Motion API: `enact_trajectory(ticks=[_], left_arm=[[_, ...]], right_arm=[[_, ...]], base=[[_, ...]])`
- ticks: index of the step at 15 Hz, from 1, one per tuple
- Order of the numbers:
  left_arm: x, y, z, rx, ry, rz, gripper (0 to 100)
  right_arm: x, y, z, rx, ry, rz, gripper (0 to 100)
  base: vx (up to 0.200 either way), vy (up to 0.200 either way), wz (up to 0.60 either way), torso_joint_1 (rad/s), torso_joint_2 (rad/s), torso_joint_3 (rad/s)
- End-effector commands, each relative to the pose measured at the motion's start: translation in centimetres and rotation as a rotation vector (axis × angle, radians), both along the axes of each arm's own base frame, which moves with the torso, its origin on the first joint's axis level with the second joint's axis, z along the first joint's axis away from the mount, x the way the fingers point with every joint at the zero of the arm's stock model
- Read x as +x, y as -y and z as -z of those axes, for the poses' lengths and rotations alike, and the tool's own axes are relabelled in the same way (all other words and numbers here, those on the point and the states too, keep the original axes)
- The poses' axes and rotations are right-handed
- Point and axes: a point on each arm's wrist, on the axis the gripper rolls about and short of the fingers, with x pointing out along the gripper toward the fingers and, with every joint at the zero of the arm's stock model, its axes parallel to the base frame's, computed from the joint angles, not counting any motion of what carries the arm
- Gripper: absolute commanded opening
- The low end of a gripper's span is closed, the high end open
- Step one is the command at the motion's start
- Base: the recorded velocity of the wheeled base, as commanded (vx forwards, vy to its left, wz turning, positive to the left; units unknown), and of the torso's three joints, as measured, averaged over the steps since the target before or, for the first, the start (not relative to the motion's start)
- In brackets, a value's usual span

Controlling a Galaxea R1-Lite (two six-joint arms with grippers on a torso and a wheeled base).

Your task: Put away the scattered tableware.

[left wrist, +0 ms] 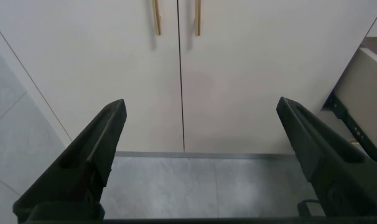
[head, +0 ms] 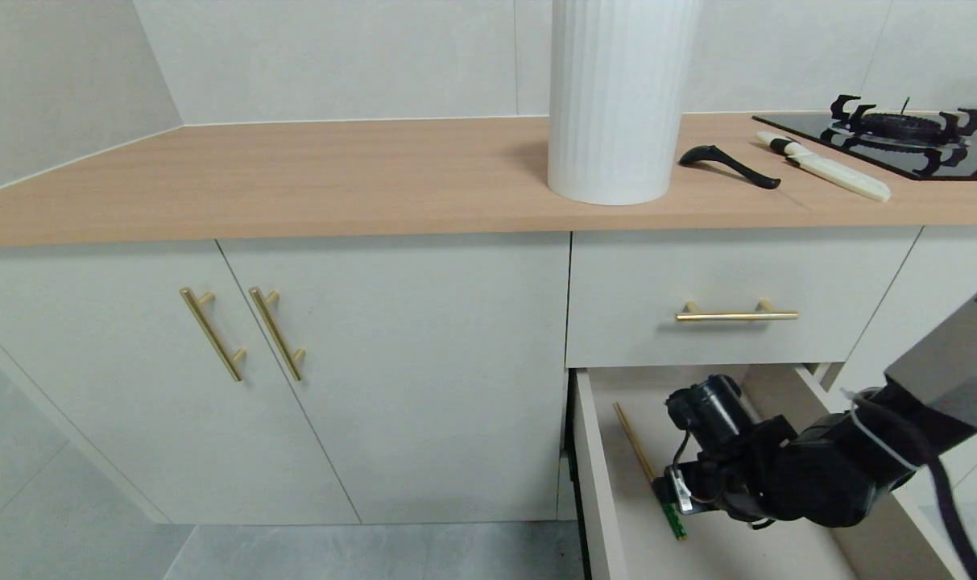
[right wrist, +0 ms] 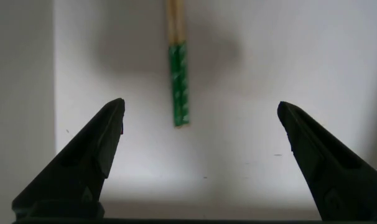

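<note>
Chopsticks [right wrist: 178, 81]: wooden pair with green ends, lying flat in the open drawer [head: 597, 467]. Probably light, stiff, thin and prone to rolling, so best pinched across both shafts. Right pincer [right wrist: 201, 109]: spread wide just above them, empty. Left pincer [left wrist: 201, 106]: wide, empty, facing cabinet doors [left wrist: 238, 62].

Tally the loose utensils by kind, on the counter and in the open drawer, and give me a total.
Pair of green-ended chopsticks, in the open drawer: 1
Knife, on the counter: 1
Black-handled utensil, on the counter: 1
Total: 3
</note>
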Motion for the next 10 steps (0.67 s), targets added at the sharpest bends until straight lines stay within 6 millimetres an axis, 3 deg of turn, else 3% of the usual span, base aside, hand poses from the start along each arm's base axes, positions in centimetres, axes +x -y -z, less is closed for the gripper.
enact_trajectory(ticks=[1, 6, 10], left_arm=[[0.0, 0.0, 0.0, -0.001, 0.000, -0.001, 100], [0.0, 0.0, 0.0, -0.001, 0.000, -0.001, 100], [0.0, 0.0, 0.0, -0.001, 0.000, -0.001, 100]], right_arm=[[-0.7, 1.1, -4.6, 0.051, 0.130, 0.027, 100], [-1.8, 3.9, -10.5, 0.096, 0.303, 0.050, 100], [-2.6, 4.4, -12.1, 0.114, 0.354, 0.048, 100]], base=[[0.000, 0.000, 0.00, 0.000, 0.00, 0.000], [0.000, 0.000, 0.00, 0.000, 0.00, 0.000], [0.000, 0.000, 0.00, 0.000, 0.00, 0.000]])
